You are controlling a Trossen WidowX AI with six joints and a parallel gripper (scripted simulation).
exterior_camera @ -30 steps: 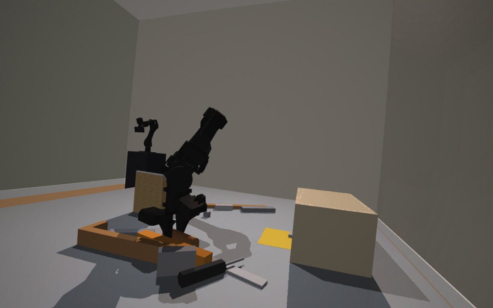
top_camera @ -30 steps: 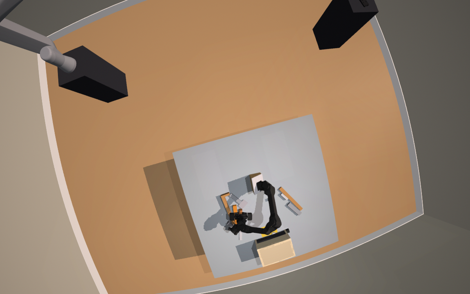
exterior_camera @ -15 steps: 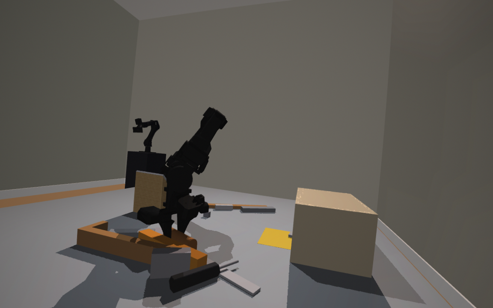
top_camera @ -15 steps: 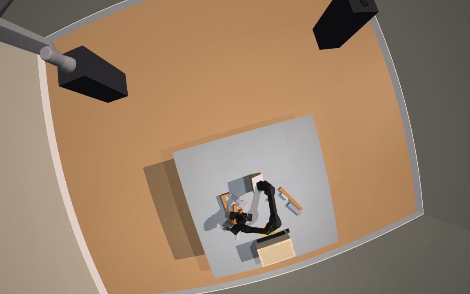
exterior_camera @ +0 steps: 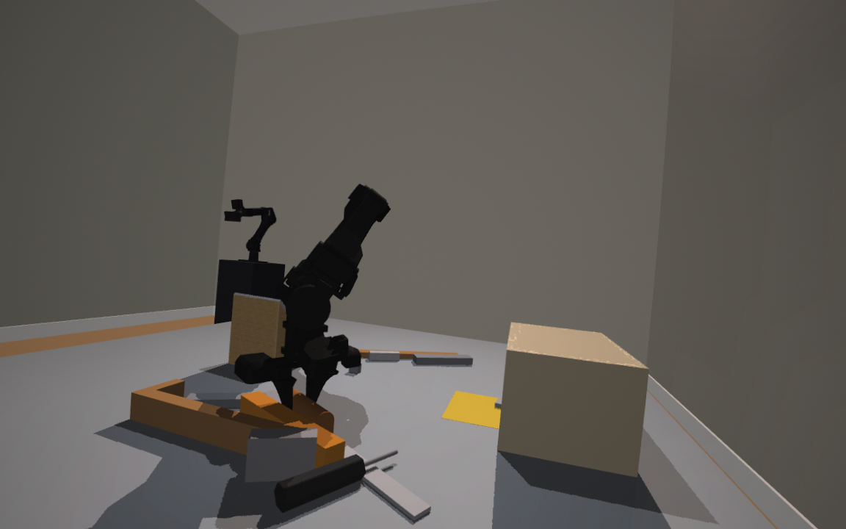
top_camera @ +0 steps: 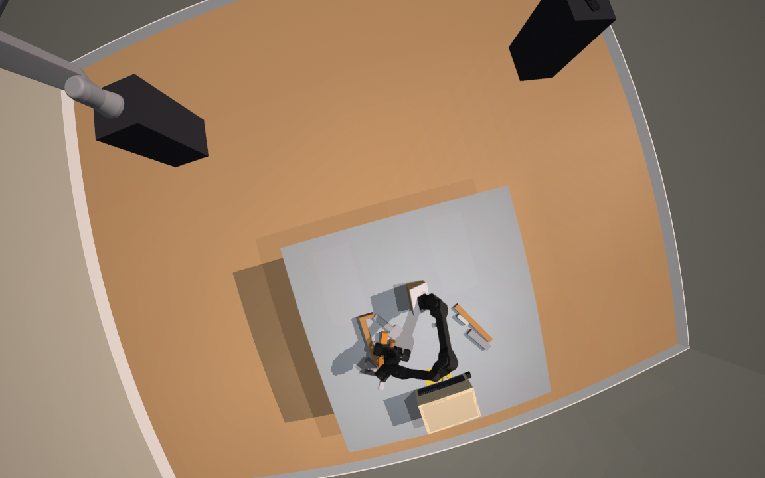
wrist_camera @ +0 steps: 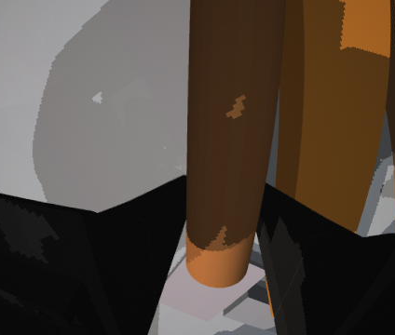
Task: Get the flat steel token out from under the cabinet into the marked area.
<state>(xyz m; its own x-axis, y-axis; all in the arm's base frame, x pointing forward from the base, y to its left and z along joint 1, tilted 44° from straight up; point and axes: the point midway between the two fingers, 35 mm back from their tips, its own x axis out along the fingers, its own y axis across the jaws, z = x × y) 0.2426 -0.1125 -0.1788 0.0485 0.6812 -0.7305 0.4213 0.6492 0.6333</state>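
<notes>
My gripper (exterior_camera: 301,398) (wrist_camera: 223,187) is shut on a brown-orange cylinder (exterior_camera: 318,416) (wrist_camera: 235,144), low over the clutter left of the cabinet. The cylinder runs between both fingers in the wrist view. The tan cabinet (top_camera: 449,409) (exterior_camera: 570,408) has dark vent slots (top_camera: 441,386) along its front edge. The yellow marked area (exterior_camera: 468,409) lies in front of it, partly hidden by the cabinet in the exterior view. A small grey piece (exterior_camera: 498,405) shows at the cabinet's edge over the yellow; I cannot tell what it is. I cannot make out the token.
An orange angled bar (exterior_camera: 183,415), a grey block (exterior_camera: 280,458), a black-handled tool (exterior_camera: 321,483) and a pale flat bar (exterior_camera: 398,493) crowd around the gripper. A tan upright block (exterior_camera: 255,332) stands behind. An orange bar (top_camera: 472,322) and grey bar (top_camera: 478,339) lie across the table.
</notes>
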